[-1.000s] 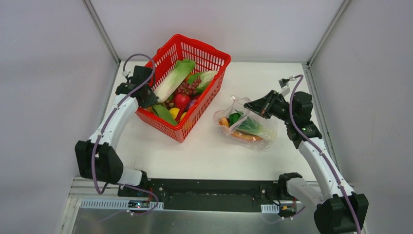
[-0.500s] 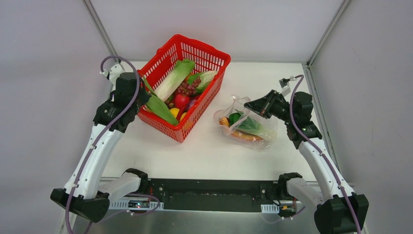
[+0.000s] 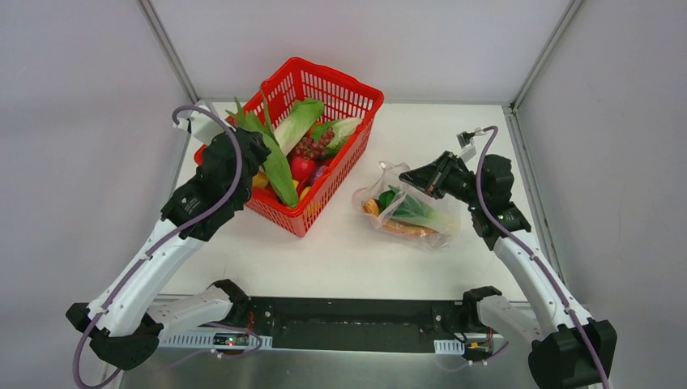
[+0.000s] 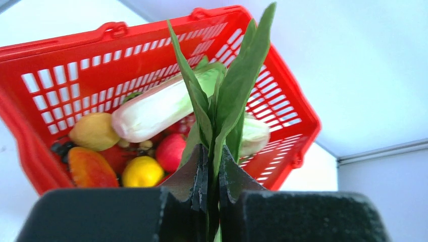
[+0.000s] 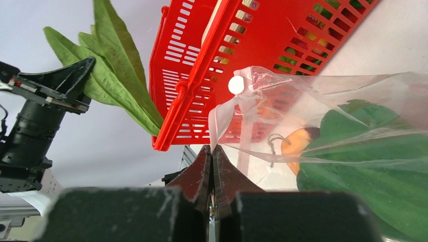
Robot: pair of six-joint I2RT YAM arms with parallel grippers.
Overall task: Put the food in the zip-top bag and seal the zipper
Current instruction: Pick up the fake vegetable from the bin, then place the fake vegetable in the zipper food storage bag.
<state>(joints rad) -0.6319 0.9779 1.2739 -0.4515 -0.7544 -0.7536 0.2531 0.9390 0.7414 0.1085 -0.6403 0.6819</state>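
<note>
The left gripper [image 4: 213, 151] clamps the green leaves [image 4: 237, 75], tips up, above the red basket [image 3: 285, 217]. Rightward, a little right of the table's [image 3: 340, 255] middle, the right gripper [image 5: 212, 151] pinches the zip-top bag [image 3: 415, 217] at its mouth.

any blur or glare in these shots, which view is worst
Top external: even soft light, no hard shadows, sharp throughout. Left wrist: the left tool is dark and soft up close, the green leaves and basket sharper. Right wrist, the worst: pale sheen on the zip-top bag veils the food inside; the right tool is dark.
</note>
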